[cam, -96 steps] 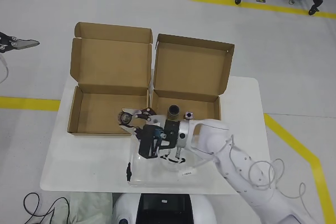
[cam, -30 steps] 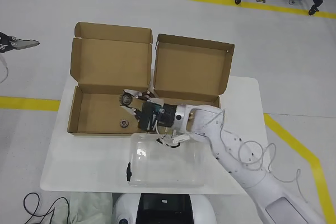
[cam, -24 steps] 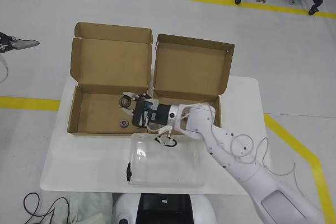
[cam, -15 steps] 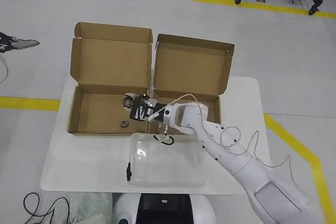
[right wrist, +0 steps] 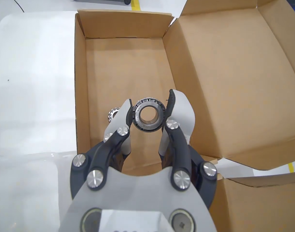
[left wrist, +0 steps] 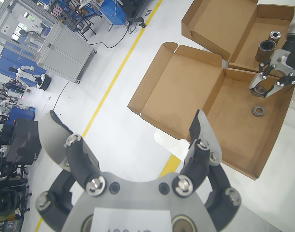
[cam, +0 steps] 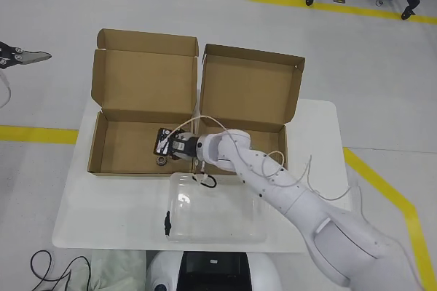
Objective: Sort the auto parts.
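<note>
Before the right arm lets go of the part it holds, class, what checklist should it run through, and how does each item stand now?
1. The bearing is clamped between the right gripper's fingers: ok.
2. The gripper is over the left box, inside its walls: ok.
3. The box matches the part: ok. The other bearing lies there, and the sleeves stand in the right box.
4. The drop spot is apart from the other bearing: ok. The left wrist view shows a gap between the two.
5. Height above the box floor is low enough to release: cannot tell.
6. The left gripper is open and away from the boxes: ok.
</note>
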Motion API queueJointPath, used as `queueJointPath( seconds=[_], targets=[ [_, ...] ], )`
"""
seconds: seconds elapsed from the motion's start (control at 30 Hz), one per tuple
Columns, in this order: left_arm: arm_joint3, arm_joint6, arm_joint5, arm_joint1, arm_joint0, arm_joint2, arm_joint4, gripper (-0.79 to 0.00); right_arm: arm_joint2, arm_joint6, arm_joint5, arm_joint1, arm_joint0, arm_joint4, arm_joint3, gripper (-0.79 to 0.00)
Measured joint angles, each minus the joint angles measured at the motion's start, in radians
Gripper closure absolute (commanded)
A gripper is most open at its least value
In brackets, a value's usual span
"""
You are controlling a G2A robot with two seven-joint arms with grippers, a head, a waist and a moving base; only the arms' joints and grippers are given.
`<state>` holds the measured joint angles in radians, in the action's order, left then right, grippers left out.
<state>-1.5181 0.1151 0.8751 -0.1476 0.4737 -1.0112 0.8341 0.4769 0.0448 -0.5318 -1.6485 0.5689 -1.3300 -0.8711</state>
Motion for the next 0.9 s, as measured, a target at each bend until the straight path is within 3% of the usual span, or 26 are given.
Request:
queueJointPath(
  seconds=[0.17, 0.57, 0.67, 0.83, 0.9],
  targets=[
    [0.000, 0.000, 0.000, 0.000, 0.000, 0.000, 0.000, -0.785, -0.024, 0.013, 0.011, -0.047, -0.036, 0.016, 0.099, -0.037],
    [0.000, 0.000, 0.000, 0.000, 0.000, 0.000, 0.000, -0.785, -0.053, 0.033, 0.013, -0.142, -0.082, 0.054, 0.288, -0.034],
    [0.000, 0.000, 0.000, 0.000, 0.000, 0.000, 0.000, -0.785, -0.057, 0.029, 0.015, -0.160, -0.090, 0.054, 0.324, -0.157],
    [0.000, 0.000, 0.000, 0.000, 0.000, 0.000, 0.000, -0.785, -0.060, 0.024, 0.017, -0.187, -0.101, 0.054, 0.376, -0.453],
    [0.000, 0.000, 0.000, 0.000, 0.000, 0.000, 0.000, -0.785, -0.060, 0.019, 0.018, -0.196, -0.104, 0.053, 0.392, -0.520]
  ],
)
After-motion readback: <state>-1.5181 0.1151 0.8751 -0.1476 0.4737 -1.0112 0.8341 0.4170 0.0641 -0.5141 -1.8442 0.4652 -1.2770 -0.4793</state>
